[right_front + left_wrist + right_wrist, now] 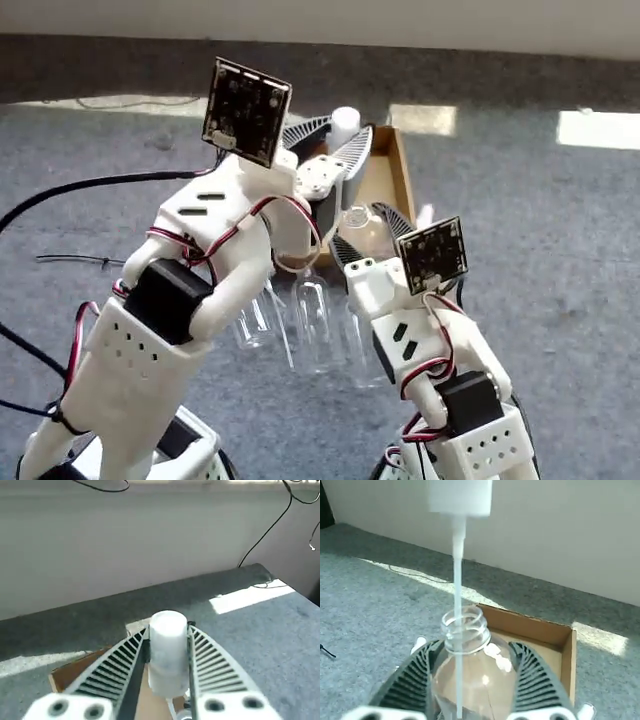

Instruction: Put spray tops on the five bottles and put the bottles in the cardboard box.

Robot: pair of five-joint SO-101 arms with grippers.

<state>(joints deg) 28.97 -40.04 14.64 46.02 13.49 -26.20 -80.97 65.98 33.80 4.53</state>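
R gripper [472, 652] hugs bottle [465, 627] upright to steady it. L gripper [167, 630] clamps spray top [167, 655] overhead, tube [457, 580] down inside.

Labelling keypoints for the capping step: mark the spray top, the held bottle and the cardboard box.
spray top [168, 650], left wrist view, side of its white cap.
bottle [472, 632], right wrist view, its open neck.
cardboard box [568, 660], right wrist view, its side wall.

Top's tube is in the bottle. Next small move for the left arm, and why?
Probably lower the left hand straight down: its spray top hangs above the bottle neck, tube already inside, while the right hand holds the bottle.
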